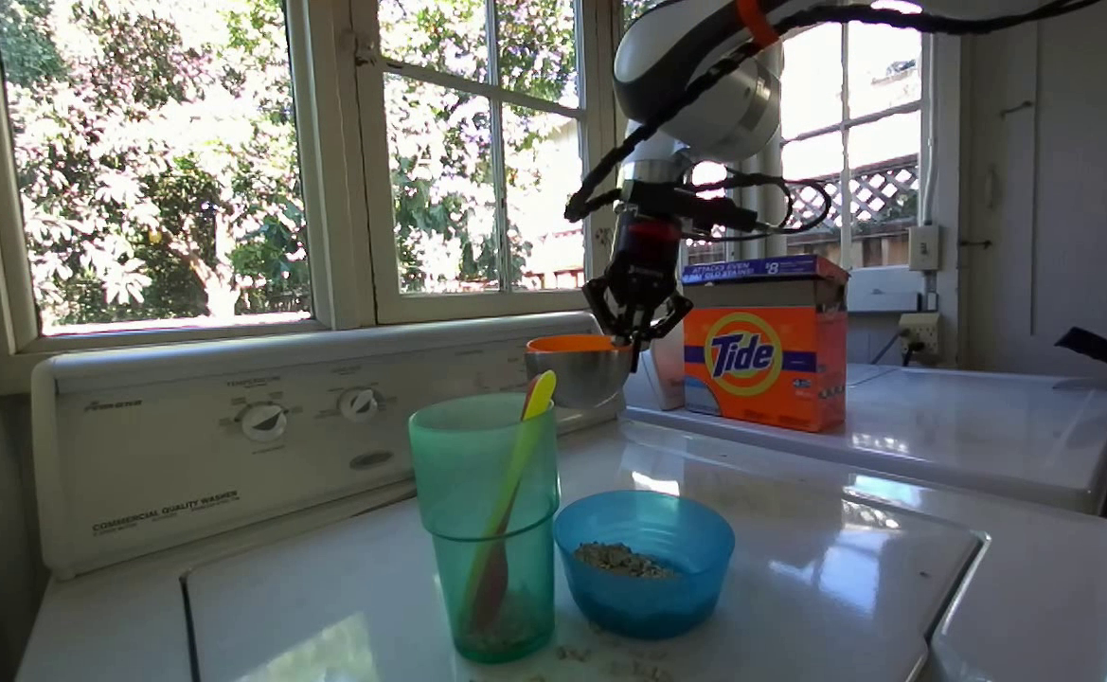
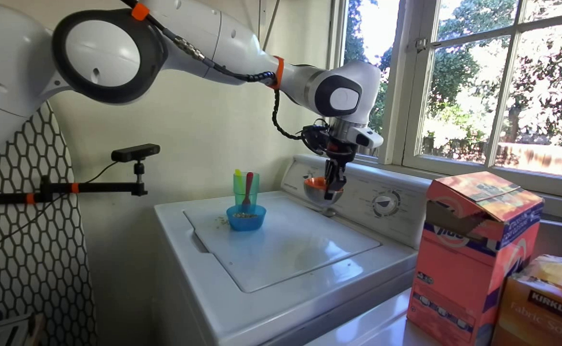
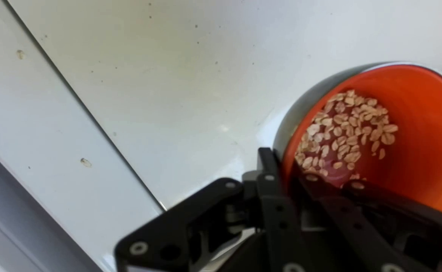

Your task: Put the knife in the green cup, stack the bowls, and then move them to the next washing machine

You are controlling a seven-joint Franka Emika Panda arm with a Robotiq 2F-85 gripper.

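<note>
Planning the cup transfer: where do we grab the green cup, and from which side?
Probably pinch the green cup at the rim facing the control panel, coming straight down: it stands upright, tall and open, and that stretch looks clear of the leaning knife, the red utensil and the nearby blue bowl. The gripper holds the orange bowl, so set that down first.

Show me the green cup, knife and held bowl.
Green cup (image 1: pixel 455 511): in an exterior view, on its side wall.
Knife (image 1: pixel 543 394): in an exterior view, on its upper end.
Held bowl (image 3: pixel 421 147): in the wrist view, on its inner wall.
</note>
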